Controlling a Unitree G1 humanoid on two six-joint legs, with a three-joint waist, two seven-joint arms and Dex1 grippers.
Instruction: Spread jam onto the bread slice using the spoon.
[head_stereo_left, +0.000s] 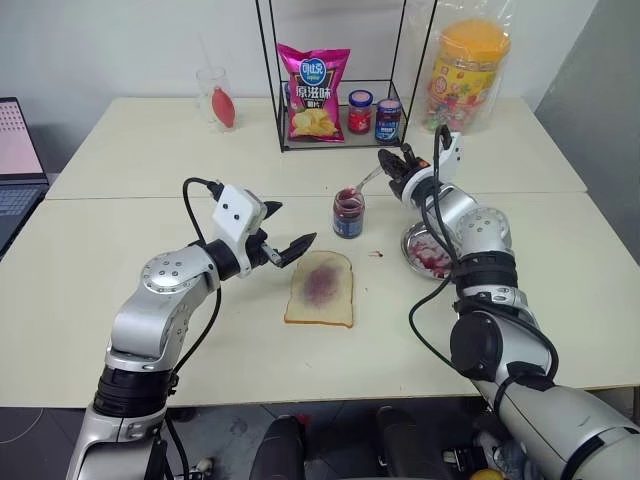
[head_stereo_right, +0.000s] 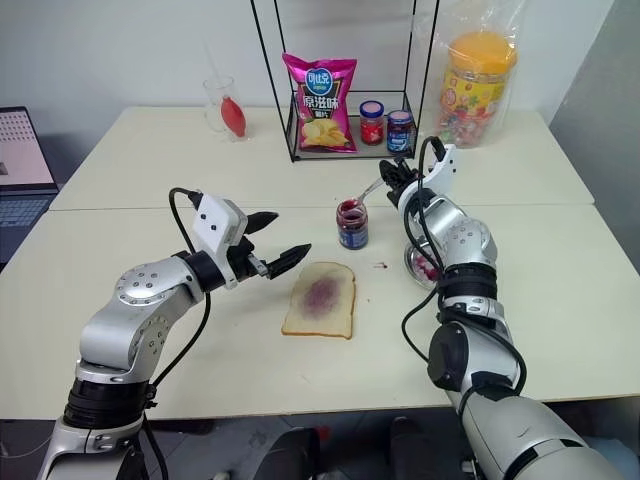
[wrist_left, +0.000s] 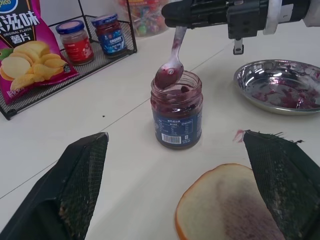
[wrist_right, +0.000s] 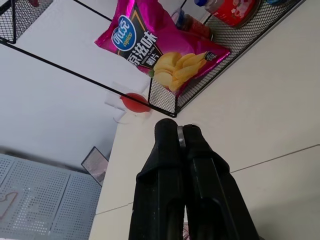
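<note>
Right gripper (head_stereo_left: 392, 166), clamped on the spoon (wrist_left: 172, 64) over the jam (wrist_left: 176, 116), stands beyond the bread slice (head_stereo_left: 320, 288); left gripper (head_stereo_left: 288, 232), jaws apart, is nearer.

**Where there's room to move, and what's in the way**

The table (head_stereo_left: 130, 285) is bare all along the near edge and off to the robot's left, so an arm could sweep there freely. The bread slice (head_stereo_left: 320, 288) lies flat with open tabletop around it. Just behind it stands the jam (head_stereo_left: 348, 214) jar, lid off, its mouth taken up by the spoon (wrist_left: 172, 62) dipping in from the right gripper (head_stereo_left: 386, 166). To the jar's right, a metal dish (wrist_left: 280, 85) sits under the right arm. Further back, a wire rack (head_stereo_left: 340, 70) walls off the chip bag (head_stereo_left: 312, 92) and two small jars (head_stereo_left: 373, 115). The left gripper (head_stereo_left: 285, 232), spread wide, hangs beside the bread's left corner.
</note>
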